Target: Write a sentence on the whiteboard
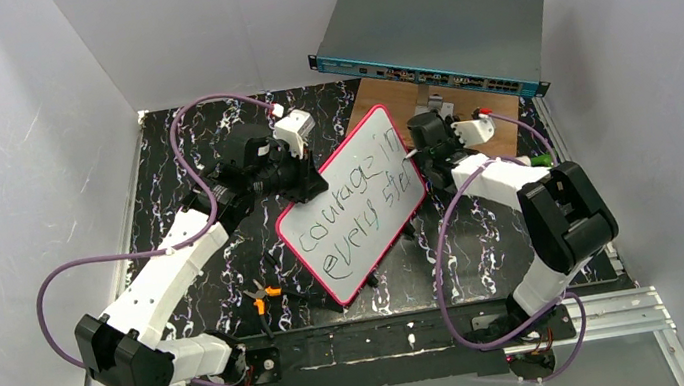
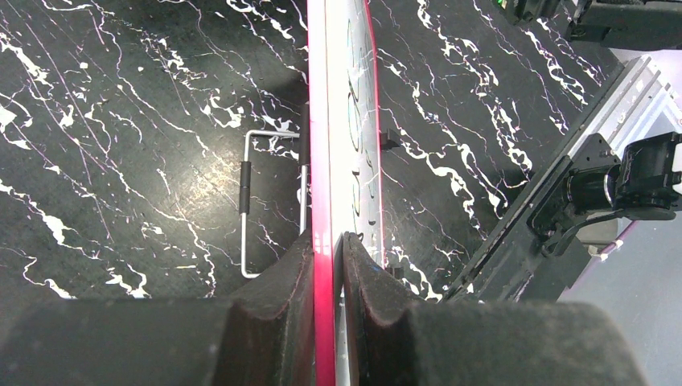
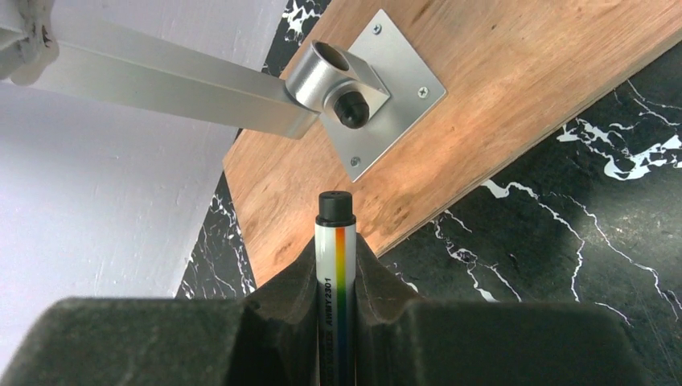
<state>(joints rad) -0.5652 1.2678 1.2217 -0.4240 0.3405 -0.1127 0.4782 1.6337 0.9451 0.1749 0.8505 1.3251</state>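
Observation:
The whiteboard (image 1: 354, 183), white with a thin pink-red frame, stands tilted at the middle of the black marbled table. The sentence (image 1: 353, 214) "courage in every step", its last letter unfinished, runs across it in two slanted black lines. My left gripper (image 1: 304, 184) is shut on the board's upper left edge. In the left wrist view the whiteboard (image 2: 342, 121) shows edge-on, pinched at my left gripper (image 2: 328, 257). To the right of the board, my right gripper (image 1: 430, 153) is shut on a white marker (image 3: 336, 241) with a rainbow stripe, its black end pointing away from my right gripper (image 3: 336, 269).
A grey-teal network switch (image 1: 436, 28) leans at the back right above a wooden plank (image 1: 500, 125) that carries a metal bracket (image 3: 378, 88) and bar (image 3: 161, 80). Orange-handled pliers (image 1: 262, 295) lie near the front. A wire stand (image 2: 249, 201) sits beside the board. Grey walls enclose three sides.

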